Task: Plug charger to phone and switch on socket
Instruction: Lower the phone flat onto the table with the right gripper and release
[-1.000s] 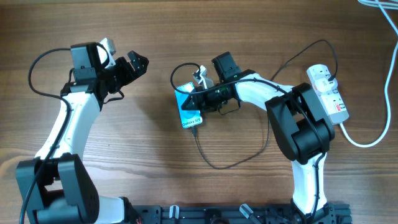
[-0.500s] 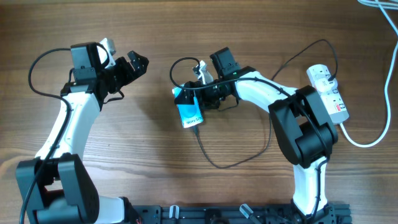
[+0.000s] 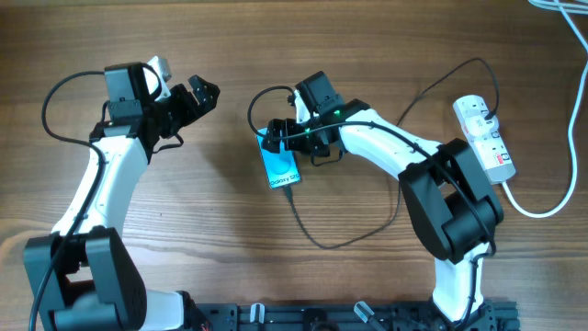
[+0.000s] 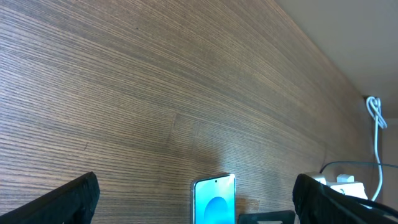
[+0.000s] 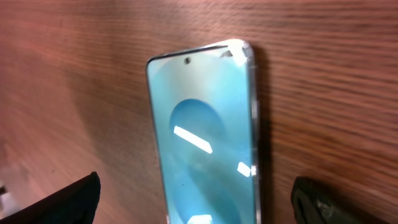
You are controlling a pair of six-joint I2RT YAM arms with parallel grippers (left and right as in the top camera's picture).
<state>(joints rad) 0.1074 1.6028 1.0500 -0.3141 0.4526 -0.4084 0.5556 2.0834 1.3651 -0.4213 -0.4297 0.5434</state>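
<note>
While right fingers (image 5: 57, 205) straddle the phone (image 5: 205, 137), bare table (image 5: 323, 81) flanks it.

Phone (image 3: 279, 164) screen teal-cyan with a darker teal disc and dark lettering; charger (image 3: 340, 241) cable black; socket (image 3: 485, 138) white, red mark at one end; table (image 3: 230, 230) brown, fine straight wood grain.

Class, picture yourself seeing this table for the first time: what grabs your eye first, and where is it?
The bright teal phone stands out, lying mid-table by the open right gripper. At the right edge sits the white power strip, and a thin black charger cable loops between them.
</note>
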